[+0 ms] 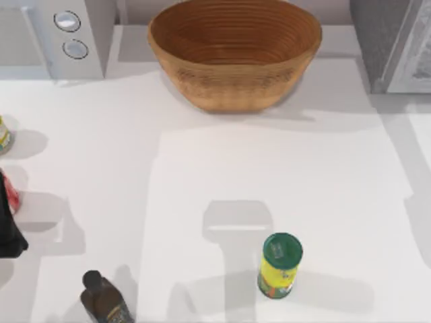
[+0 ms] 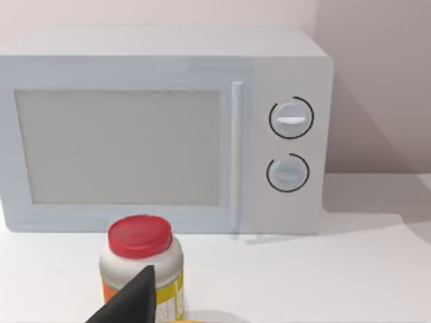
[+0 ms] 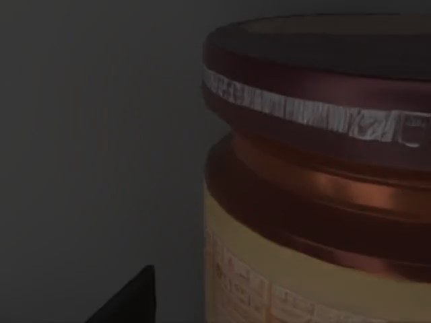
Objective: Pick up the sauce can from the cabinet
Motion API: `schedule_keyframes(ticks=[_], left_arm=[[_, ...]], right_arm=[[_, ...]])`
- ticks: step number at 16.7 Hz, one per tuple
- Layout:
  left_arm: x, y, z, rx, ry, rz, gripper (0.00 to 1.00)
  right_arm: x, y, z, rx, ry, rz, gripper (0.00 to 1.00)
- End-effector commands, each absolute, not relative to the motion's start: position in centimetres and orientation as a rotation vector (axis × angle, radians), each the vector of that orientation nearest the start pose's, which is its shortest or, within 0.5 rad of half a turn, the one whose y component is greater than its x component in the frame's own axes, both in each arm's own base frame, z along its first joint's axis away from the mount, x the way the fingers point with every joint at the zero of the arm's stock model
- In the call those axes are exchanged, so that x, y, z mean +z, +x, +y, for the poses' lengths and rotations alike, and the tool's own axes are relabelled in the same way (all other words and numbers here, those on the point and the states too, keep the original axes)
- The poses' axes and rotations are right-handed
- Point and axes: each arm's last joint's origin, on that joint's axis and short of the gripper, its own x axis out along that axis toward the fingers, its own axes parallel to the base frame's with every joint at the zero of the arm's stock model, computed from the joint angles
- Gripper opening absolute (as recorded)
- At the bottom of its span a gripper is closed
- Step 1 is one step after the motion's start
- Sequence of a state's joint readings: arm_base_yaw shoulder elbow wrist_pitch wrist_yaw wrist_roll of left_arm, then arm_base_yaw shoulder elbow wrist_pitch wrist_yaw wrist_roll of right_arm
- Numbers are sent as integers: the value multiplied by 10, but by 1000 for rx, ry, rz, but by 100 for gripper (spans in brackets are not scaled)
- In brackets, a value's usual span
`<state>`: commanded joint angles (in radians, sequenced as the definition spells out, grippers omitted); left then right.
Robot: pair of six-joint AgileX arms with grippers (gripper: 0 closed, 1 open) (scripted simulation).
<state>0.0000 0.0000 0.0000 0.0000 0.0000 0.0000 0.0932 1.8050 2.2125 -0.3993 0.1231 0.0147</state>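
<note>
The sauce can (image 3: 323, 202) looms close in the right wrist view, in a dim grey space. It has a dark maroon lid, a silvery band, a red-brown rim and a tan label side. A dark tip of my right gripper (image 3: 128, 299) shows beside it, apart from the can. The cabinet (image 1: 390, 40), dark grey and speckled with a pale framed door, stands at the table's back right corner. My left gripper (image 1: 8, 232) is parked at the table's left edge.
A woven basket (image 1: 234, 54) stands at the back middle, and a white microwave (image 1: 67, 33) with two knobs at the back left. A green-lidded yellow can (image 1: 279, 264) and a dark bottle (image 1: 104, 299) stand near the front. A red-lidded jar (image 2: 141, 266) sits before the microwave.
</note>
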Motion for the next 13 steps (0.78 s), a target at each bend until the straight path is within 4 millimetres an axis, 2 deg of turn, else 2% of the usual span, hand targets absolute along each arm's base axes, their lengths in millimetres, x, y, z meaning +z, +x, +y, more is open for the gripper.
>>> schedule_keyframes(ticks=[5, 10, 13], left_arm=[[160, 106, -1, 0, 0, 0, 100], [160, 106, -1, 0, 0, 0, 100], [160, 106, -1, 0, 0, 0, 100]], right_arm=[[508, 412, 39, -10, 0, -9, 100], [508, 415, 38, -10, 0, -9, 100], [508, 415, 38, -10, 0, -9, 77]])
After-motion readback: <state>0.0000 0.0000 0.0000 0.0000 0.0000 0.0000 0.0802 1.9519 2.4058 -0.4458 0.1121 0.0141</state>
